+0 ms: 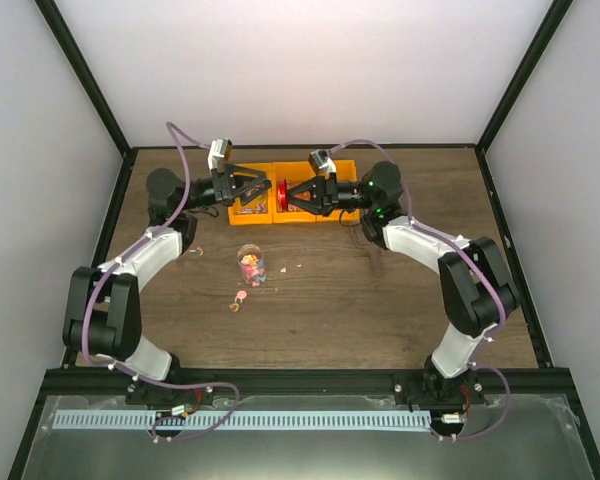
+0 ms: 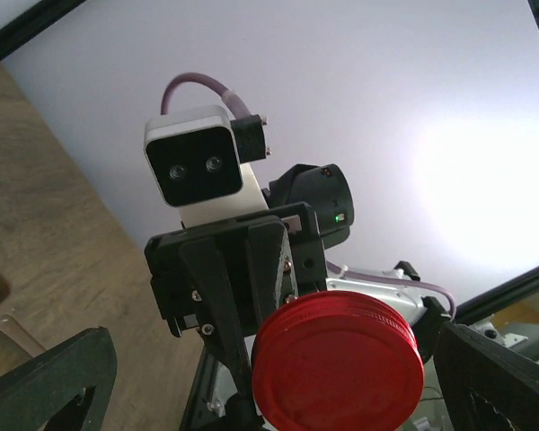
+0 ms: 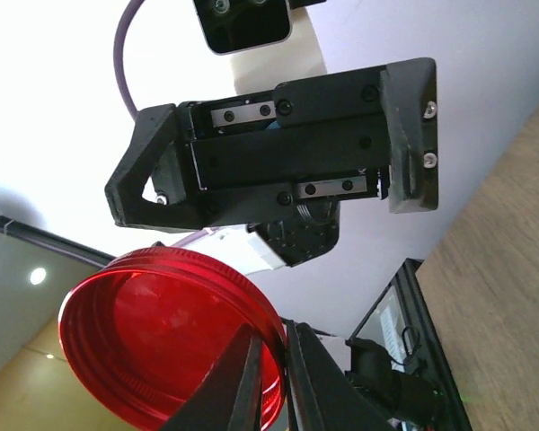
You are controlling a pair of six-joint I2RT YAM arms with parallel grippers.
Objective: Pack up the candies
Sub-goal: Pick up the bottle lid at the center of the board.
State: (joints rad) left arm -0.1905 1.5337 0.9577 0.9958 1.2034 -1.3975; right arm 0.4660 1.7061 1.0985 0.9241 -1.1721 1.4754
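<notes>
**Small clear jar** (image 1: 251, 256): stands upright and uncapped near the middle of the brown wooden table (image 1: 380, 310). It is partly filled with multicoloured candies (image 1: 251, 268). A few loose pieces lie on the wood just in front of the jar and to either side of it.

**Three orange plastic trays** (image 1: 344, 171): set side by side near the table's far edge. The left one shows small mixed pieces. The right one's contents are mostly hidden under the arm.

**Round red plastic lid** (image 3: 162, 341): held on edge in the air above the trays, with its rim pinched by the right gripper (image 3: 283, 368).

**Left gripper** (image 1: 268, 191): fingers spread wide, facing the lid, with a gap at each side.

**Room:** bare wood lies between the jar and the arm bases, and to the jar's right. Black frame rails bound the left, right and far sides.
</notes>
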